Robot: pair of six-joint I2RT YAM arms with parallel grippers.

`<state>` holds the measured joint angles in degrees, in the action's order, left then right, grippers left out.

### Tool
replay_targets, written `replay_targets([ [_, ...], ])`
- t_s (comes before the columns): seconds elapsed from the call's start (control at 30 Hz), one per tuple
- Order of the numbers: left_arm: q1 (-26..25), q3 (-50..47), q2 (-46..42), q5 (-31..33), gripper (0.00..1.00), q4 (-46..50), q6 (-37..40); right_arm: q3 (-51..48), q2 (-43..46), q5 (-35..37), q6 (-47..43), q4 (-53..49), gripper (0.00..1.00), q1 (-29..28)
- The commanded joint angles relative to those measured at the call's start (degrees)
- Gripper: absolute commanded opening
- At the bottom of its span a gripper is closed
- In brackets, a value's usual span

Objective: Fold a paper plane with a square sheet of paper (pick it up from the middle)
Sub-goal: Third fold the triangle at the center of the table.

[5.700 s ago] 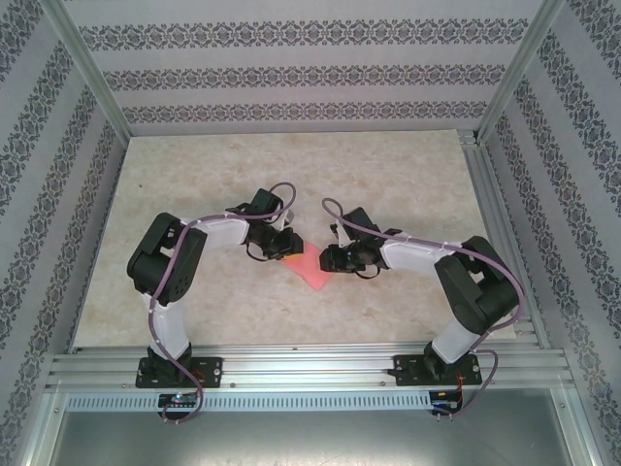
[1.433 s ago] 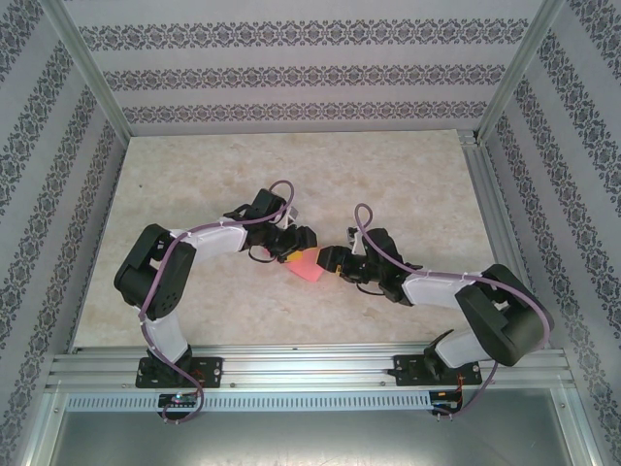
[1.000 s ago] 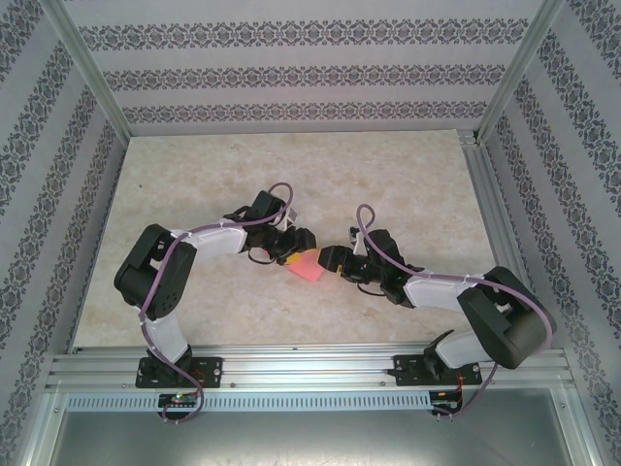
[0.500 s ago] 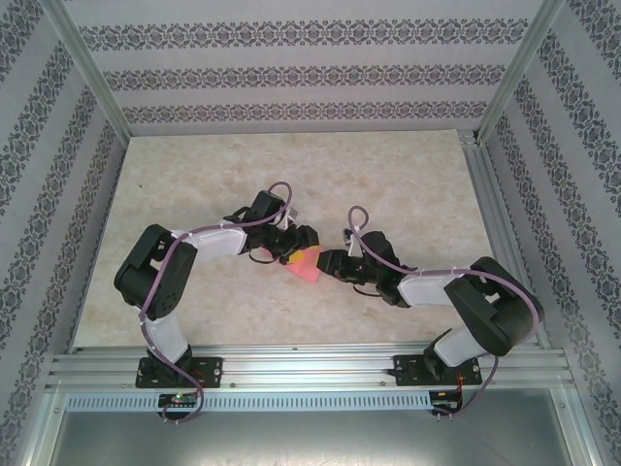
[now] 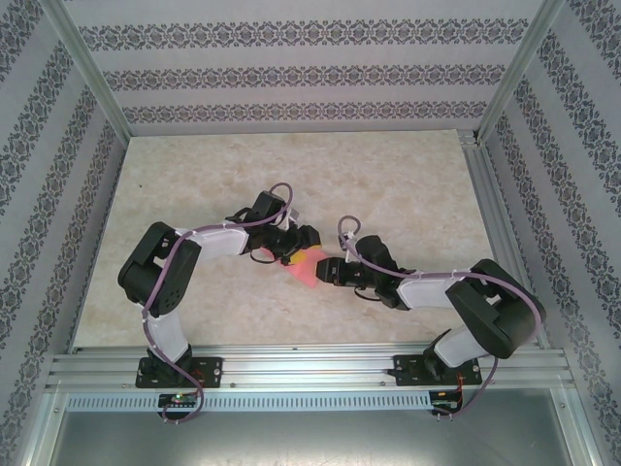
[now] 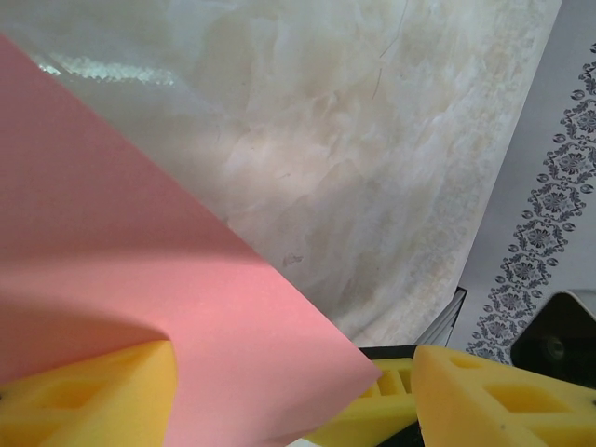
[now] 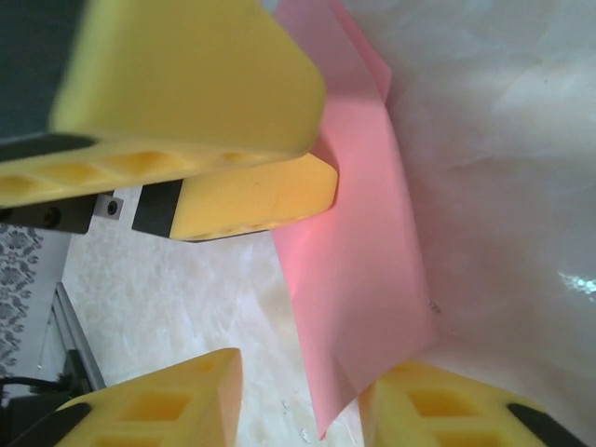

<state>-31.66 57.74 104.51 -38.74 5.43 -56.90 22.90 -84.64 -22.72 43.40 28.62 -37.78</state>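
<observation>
- Evidently, a thin pink-red sheet of paper (image 5: 309,269) sat near the middle of the pale marbled table (image 5: 223,175), with one hand over it and one beside it.
- The sheet did not lie flat. From the right wrist it stood tilted off the table, with a crease running along it and a small flap turned up near its lower corner.
- The left hand (image 5: 297,252) was over the sheet's middle and upper part. Its yellow foam fingers (image 6: 507,400) stood well apart. One was in front of the sheet, against its face, and the other was clear of the paper, so nothing was pinched.
- The right hand (image 5: 329,270) was at the sheet's right edge, also with its yellow foam fingers (image 7: 163,405) spread. The sheet's lower corner hung in the gap between them, against one finger but not clamped.
- From the right wrist, one left-hand finger touched the sheet's side.
</observation>
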Motion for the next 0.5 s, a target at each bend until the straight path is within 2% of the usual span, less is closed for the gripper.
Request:
replay_targets([
  [0.0,-0.9,-0.5,0.5,-1.1,0.68,-2.6,-0.8,-2.3,3.2,1.3,-1.4,3.1,0.42,-0.2],
  [0.2,-1.0,-0.8,0.9,-1.5,0.68,-2.6,-1.0,-2.7,2.3,-0.5,1.6,9.3,0.51,0.3],
  [0.47,-1.2,-0.9,0.9,-1.6,0.62,-2.8,-1.3,-2.9,-4.8,-3.2,7.1,24.1,0.53,2.5],
])
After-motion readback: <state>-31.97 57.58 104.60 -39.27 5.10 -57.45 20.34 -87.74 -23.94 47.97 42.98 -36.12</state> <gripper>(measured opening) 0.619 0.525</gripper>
